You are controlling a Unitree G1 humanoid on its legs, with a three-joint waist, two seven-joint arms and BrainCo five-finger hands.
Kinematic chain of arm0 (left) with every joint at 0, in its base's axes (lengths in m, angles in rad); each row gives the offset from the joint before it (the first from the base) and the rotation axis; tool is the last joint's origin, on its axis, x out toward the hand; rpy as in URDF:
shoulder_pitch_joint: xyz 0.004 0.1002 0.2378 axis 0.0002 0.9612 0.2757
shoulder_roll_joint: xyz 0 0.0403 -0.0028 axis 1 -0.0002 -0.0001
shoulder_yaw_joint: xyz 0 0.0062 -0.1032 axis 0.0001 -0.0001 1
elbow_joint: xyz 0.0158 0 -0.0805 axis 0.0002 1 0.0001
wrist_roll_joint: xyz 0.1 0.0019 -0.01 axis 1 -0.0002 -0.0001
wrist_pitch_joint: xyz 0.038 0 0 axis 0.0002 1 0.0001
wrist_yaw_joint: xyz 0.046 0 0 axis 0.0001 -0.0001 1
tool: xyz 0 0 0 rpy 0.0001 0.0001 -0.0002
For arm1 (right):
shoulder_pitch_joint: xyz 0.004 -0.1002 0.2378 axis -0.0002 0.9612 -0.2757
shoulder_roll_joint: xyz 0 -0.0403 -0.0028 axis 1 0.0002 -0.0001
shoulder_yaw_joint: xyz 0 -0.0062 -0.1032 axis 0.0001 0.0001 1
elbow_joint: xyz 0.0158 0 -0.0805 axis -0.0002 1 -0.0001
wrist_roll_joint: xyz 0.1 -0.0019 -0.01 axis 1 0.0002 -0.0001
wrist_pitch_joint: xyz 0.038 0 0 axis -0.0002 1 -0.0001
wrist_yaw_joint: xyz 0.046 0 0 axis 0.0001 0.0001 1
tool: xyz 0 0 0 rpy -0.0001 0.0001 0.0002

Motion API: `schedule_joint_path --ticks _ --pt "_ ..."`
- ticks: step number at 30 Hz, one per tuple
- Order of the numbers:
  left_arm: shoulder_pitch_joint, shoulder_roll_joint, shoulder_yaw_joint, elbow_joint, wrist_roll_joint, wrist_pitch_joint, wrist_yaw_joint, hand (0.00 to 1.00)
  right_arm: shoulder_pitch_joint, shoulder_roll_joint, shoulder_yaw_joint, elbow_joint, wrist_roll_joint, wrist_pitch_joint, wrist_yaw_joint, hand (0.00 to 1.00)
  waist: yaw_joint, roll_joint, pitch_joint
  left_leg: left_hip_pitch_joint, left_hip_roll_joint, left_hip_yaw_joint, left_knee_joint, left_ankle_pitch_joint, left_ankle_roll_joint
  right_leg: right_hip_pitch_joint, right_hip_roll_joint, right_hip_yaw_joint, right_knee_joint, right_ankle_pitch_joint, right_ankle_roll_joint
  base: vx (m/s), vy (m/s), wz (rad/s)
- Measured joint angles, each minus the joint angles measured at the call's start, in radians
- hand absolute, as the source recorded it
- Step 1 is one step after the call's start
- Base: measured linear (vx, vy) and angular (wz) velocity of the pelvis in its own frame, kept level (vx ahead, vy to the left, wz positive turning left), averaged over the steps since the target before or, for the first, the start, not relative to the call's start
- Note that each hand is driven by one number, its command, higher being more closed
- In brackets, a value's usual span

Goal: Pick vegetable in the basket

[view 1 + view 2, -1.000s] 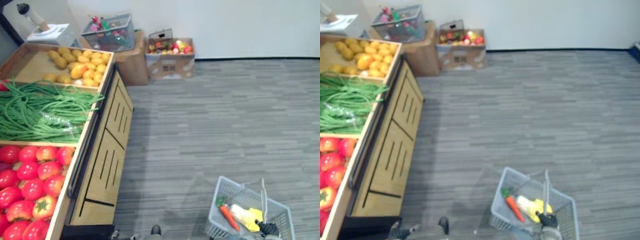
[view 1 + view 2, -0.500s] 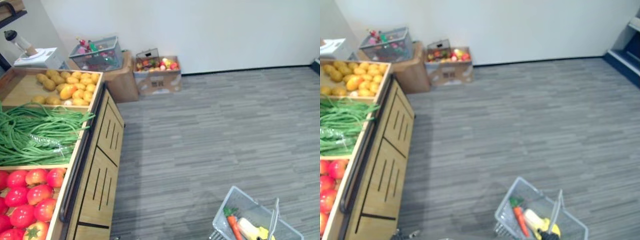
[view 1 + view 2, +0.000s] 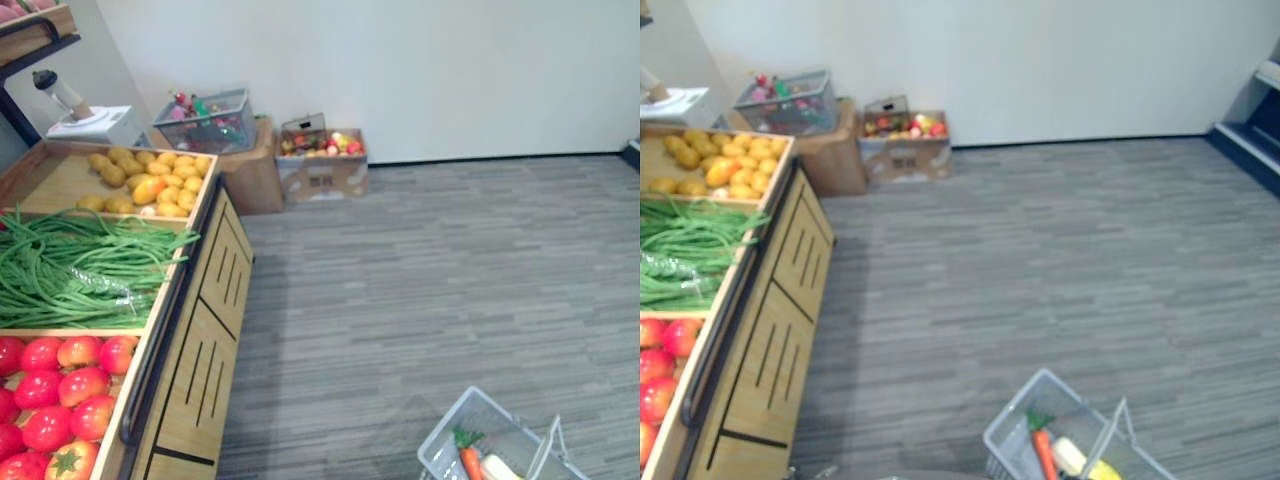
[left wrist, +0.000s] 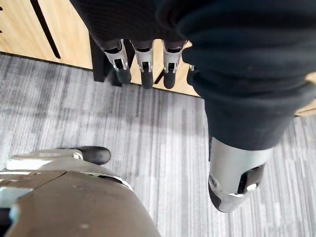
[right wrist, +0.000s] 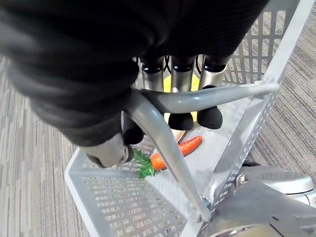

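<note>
The right hand (image 5: 163,74) has its fingers curled round the handle (image 5: 197,98) of the basket (image 3: 450,455), where a carrot (image 5: 175,150) lies, while the left hand (image 4: 143,54) hangs slack and empty by the bench (image 3: 205,330). Over the last second the head view has lifted and the basket has slid to its bottom edge, showing the beans (image 3: 80,265) and potatoes (image 3: 150,180) to judge a next pick

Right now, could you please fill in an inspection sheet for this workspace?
Surface: grey striped floor; wooden produce stand on the robot's left.
Job's things: grey mesh basket holding a carrot and a yellow item, type unclear; stand holds tomatoes, green beans and yellow fruit.
Clutter: cardboard box of produce and wire bin by the wall.
Hands: right hand curled round the basket handle; left hand hangs free, fingers straight.
Cables: nothing seen.
Surroundings: white wall; scale behind the stand.
</note>
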Motion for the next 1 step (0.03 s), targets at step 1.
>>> schedule_joint_path --ticks 1 --pt "-0.001 0.003 -0.012 0.002 0.000 0.000 -0.001 0.00 0.000 0.003 0.003 0.000 0.002 0.000 0.000 1.00 -0.001 0.000 0.000 0.002 0.000 0.000 -0.007 0.004 0.000 0.000 0.000 0.000 -0.001 0.000 0.000 0.00 0.000 0.00"
